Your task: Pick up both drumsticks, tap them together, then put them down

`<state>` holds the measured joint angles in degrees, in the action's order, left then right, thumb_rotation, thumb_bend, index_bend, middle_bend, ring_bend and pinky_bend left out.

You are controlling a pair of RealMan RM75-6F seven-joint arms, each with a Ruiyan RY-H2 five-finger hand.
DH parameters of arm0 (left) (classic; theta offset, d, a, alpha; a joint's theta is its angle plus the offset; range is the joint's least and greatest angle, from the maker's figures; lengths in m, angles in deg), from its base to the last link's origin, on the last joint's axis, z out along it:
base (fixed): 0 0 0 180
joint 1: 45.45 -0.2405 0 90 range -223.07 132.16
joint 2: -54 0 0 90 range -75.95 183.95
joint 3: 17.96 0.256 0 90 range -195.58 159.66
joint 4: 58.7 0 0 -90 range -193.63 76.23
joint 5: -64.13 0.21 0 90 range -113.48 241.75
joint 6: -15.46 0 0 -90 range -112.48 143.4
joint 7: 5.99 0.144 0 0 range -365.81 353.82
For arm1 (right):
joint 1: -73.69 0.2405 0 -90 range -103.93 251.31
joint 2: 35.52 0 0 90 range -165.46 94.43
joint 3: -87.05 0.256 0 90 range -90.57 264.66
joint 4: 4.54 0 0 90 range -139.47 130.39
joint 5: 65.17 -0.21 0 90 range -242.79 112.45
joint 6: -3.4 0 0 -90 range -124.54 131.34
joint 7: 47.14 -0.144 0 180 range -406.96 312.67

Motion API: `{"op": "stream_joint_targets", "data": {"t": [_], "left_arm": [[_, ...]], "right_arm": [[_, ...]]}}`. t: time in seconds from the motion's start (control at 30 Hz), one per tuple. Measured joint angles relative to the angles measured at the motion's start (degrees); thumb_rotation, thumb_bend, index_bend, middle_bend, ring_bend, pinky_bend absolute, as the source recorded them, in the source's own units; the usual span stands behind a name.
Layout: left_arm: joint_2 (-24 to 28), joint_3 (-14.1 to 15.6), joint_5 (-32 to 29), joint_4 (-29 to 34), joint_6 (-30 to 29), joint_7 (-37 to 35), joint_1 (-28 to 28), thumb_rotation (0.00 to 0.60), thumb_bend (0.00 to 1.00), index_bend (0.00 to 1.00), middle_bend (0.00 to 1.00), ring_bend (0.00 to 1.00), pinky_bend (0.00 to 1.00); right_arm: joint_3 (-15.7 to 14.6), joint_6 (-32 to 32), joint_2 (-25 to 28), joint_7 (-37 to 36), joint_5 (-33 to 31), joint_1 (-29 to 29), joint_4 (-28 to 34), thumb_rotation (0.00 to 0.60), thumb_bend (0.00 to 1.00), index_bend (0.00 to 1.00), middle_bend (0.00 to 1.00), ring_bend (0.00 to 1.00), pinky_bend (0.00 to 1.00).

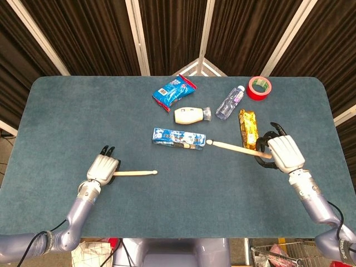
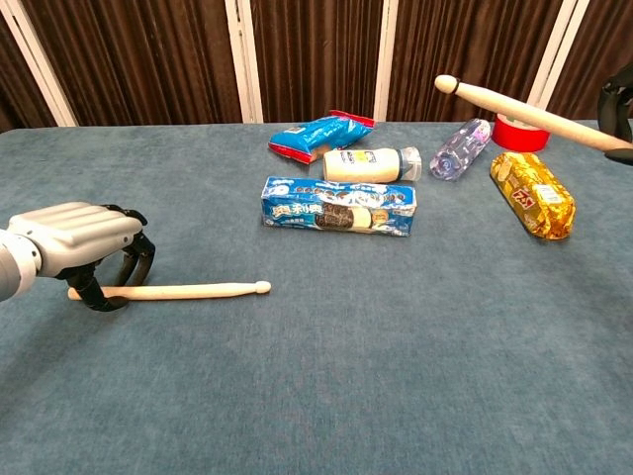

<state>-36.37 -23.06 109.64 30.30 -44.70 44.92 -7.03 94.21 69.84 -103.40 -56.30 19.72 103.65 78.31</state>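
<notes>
Near left of the blue felt-covered table [image 1: 67, 111]: silver left hand [image 1: 103, 167] [image 2: 71, 237], palm down, dark fingers [image 2: 134, 259] curled around the butt of a pale wooden drumstick [image 1: 135, 173] [image 2: 178, 291]. Lying flat on the cloth, tip pointing right, butt end poking out just left of the fingers in the chest view.

Middle, far half: blue crinkled snack bag [image 1: 174, 91] [image 2: 321, 134], cream plastic bottle lying on its side [image 1: 191, 115] [image 2: 368, 164], long blue biscuit packet [image 1: 178, 138] [image 2: 339, 206] nearest of the three.

Further right: clear water bottle on its side [image 1: 230, 102] [image 2: 460, 148], red tape roll [image 1: 258, 87] [image 2: 519, 131], gold foil-wrapped bar [image 1: 248, 128] [image 2: 531, 194].

Right edge: silver right hand [image 1: 283, 153] [image 2: 618, 109], fingers wrapped on a second pale wooden drumstick [image 1: 236, 148] [image 2: 519, 111], held clear above the table, slanting, tip pointing left toward the biscuit packet.
</notes>
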Motion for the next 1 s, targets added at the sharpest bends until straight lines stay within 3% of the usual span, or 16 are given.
{"op": "stream_joint_targets", "data": {"t": [0.33,0.53,1.0], "left_arm": [[0.01,0.88,-1.24,0.33,-1.82,1.21,0.72,0.6,0.47,0.54,0.54,0.06,0.0],[-0.54,1.63,-1.57,0.09,-3.32,3.29,1.2,0.6,0.53,0.59,0.59,0.09,0.0],[-2.83,3.26,1.75,-3.1,-8.22,5.81,1.06,0.6,0.54,0.63,0.64,0.13,0.0]], "right_arm": [[0.05,-0.01,-0.04,0.31,-0.17,-0.12,-0.13,0.6,0.44,0.75,0.62,0.36,0.1],[0.0,-0.19,-0.03,0.53,-0.13,-0.09,-0.16,0.6,0.44,0.76,0.63,0.37,0.1],[0.07,0.37,0.19,0.25,0.26,-0.29,-0.22,0.6,0.44,0.76,0.63,0.37,0.1]]}}
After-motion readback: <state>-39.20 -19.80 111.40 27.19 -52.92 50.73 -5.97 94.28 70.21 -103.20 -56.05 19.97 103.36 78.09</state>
